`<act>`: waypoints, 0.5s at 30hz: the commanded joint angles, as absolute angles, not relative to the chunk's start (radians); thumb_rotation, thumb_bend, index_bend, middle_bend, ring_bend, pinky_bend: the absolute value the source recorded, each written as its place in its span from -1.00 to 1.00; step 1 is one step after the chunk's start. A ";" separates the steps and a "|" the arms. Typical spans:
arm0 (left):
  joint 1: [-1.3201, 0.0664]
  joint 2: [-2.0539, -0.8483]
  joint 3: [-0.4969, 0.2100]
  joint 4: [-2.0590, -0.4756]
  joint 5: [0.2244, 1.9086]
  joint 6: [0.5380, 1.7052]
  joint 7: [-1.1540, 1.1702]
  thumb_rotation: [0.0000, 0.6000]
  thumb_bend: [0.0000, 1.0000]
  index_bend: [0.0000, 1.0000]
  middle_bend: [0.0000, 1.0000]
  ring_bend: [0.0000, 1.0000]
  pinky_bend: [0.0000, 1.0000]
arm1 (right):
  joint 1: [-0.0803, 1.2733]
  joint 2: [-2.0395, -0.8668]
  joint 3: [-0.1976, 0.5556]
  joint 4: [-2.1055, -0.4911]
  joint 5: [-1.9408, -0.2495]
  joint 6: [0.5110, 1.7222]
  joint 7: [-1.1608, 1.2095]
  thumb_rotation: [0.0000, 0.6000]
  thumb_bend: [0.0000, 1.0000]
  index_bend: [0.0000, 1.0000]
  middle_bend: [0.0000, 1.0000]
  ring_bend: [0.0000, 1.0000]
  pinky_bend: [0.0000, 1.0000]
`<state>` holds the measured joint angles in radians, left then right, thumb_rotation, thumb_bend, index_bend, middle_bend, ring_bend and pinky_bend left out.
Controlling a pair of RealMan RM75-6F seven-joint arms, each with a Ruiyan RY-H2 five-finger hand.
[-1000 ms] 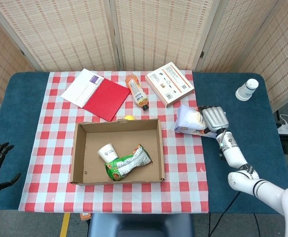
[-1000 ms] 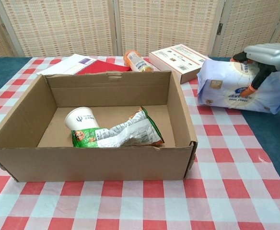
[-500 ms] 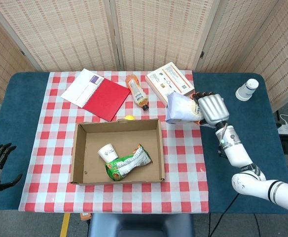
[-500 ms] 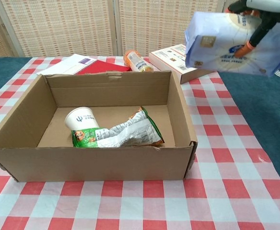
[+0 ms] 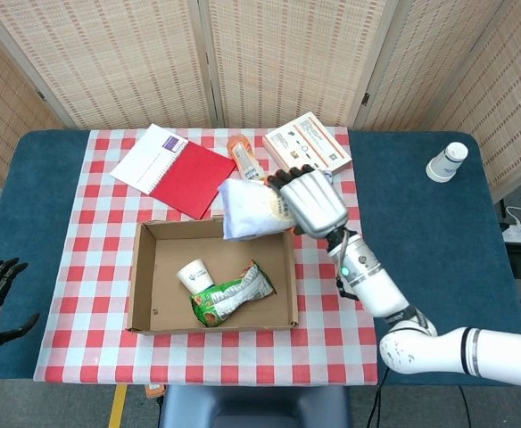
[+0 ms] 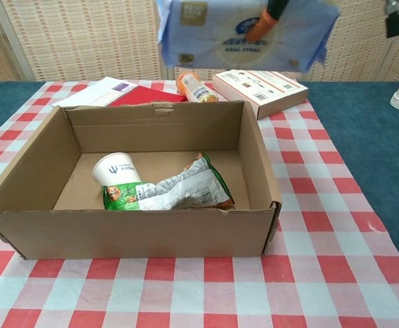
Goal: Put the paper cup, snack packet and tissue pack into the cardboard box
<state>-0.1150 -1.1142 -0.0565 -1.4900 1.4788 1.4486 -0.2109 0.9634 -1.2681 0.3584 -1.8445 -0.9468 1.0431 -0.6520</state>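
Right hand (image 5: 310,201), fingers curled around the tissue pack (image 5: 247,209), mid-frame; released early, it could clip the cardboard box (image 5: 144,276) wall.

A red notebook (image 5: 173,168) lies on the checked tablecloth (image 5: 100,259) beside an orange bottle (image 5: 241,153) on its side. A flat printed carton (image 5: 312,147) sits near it. A white cup stack (image 5: 446,161) stands on the blue table (image 5: 430,250).

Paper cup (image 5: 194,275), snack packet (image 5: 231,294) inside cardboard box (image 5: 144,281); tissue pack (image 5: 250,209) above.
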 commanded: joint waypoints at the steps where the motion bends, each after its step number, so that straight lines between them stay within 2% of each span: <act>1: -0.114 -1.113 -0.058 -1.488 1.481 1.454 -0.216 1.00 -0.52 -0.71 -0.91 -1.00 -0.43 | 0.992 -1.313 0.344 -1.875 -0.949 1.059 -0.675 1.00 -0.62 0.63 -0.07 -0.05 0.28; 15: -0.114 -1.115 -0.059 -1.482 1.476 1.450 -0.222 1.00 -0.52 -0.71 -0.90 -1.00 -0.43 | 1.003 -1.407 0.292 -1.893 -1.085 1.078 -0.583 1.00 -0.62 0.64 -0.06 -0.04 0.29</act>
<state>-0.1145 -1.1146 -0.0592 -1.4817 1.4757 1.4500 -0.2218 1.0046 -1.3948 0.2987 -1.9025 -1.0648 1.0786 -0.6035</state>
